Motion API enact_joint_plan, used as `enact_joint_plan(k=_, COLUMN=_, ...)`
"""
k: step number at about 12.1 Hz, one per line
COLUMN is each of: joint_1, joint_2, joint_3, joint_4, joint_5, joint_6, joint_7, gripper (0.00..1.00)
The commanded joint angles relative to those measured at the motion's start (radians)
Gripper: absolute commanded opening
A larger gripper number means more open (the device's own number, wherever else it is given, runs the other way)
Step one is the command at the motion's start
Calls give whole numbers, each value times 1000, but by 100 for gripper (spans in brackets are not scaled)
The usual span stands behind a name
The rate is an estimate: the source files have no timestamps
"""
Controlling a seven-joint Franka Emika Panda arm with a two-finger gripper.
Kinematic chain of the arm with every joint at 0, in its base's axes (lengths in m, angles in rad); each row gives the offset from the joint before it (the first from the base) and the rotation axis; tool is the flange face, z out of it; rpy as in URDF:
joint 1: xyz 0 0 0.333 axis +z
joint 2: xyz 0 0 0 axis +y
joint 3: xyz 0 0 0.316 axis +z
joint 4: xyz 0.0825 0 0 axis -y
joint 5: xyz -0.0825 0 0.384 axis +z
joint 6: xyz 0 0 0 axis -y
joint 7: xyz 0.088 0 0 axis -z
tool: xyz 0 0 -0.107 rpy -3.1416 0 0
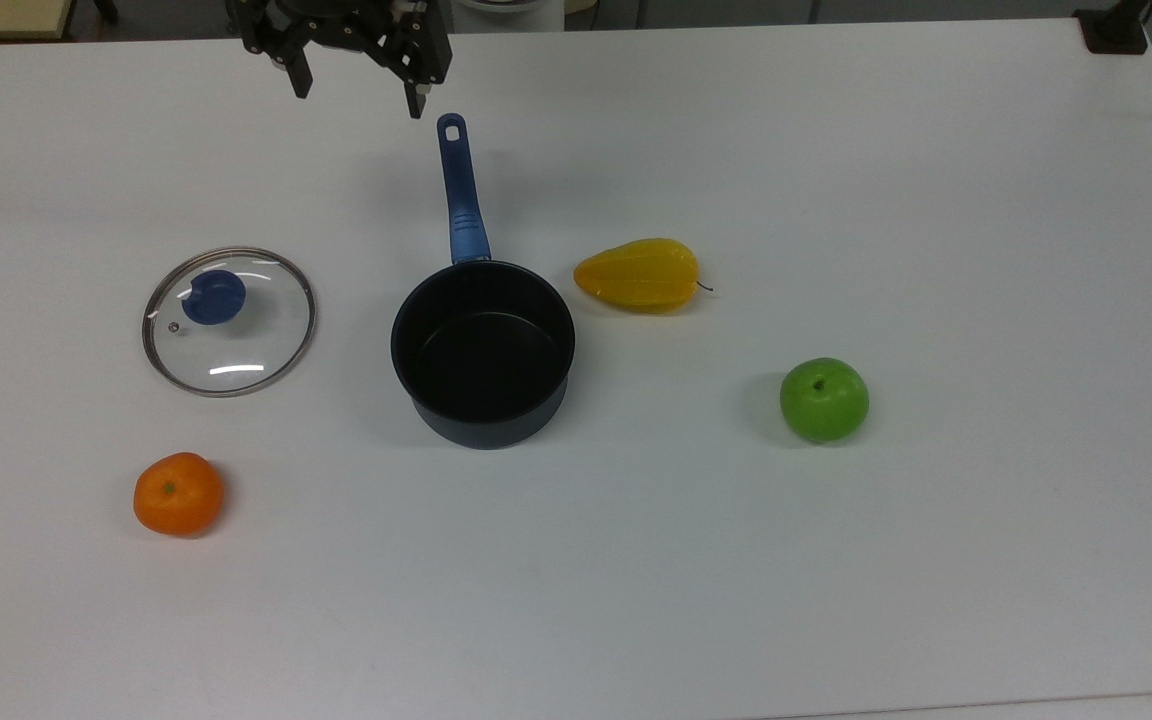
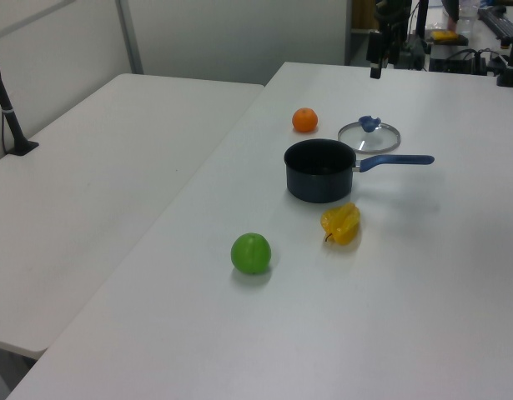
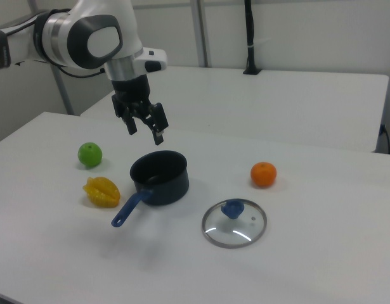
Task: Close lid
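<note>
Your gripper (image 1: 356,95) hangs wide open and empty above the table's (image 1: 936,200) far edge in the top view. The lid (image 1: 228,320) lies flat, knob (image 1: 213,297) up, well left of the open pan (image 1: 483,352), near the orange (image 1: 178,494).

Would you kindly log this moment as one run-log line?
gripper: open, raised, empty | lid: on table, off saucepan | closing: not begun

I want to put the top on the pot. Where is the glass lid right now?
The lid lies flat on the white table, on the top view's left, apart from the open saucepan and just above the orange.
</note>
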Motion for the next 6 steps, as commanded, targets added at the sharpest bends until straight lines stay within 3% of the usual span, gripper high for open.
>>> enact_joint_plan(k=1, joint_1=1, joint_2=-1, joint_3=-10, joint_4=-1, joint_5=-3, joint_6=-2, joint_7=0, gripper=100)
enact_joint_plan(k=6, joint_1=7, joint_2=16, joint_3=-8, joint_4=3, joint_5=-5, joint_6=-7, joint_7=4, gripper=100)
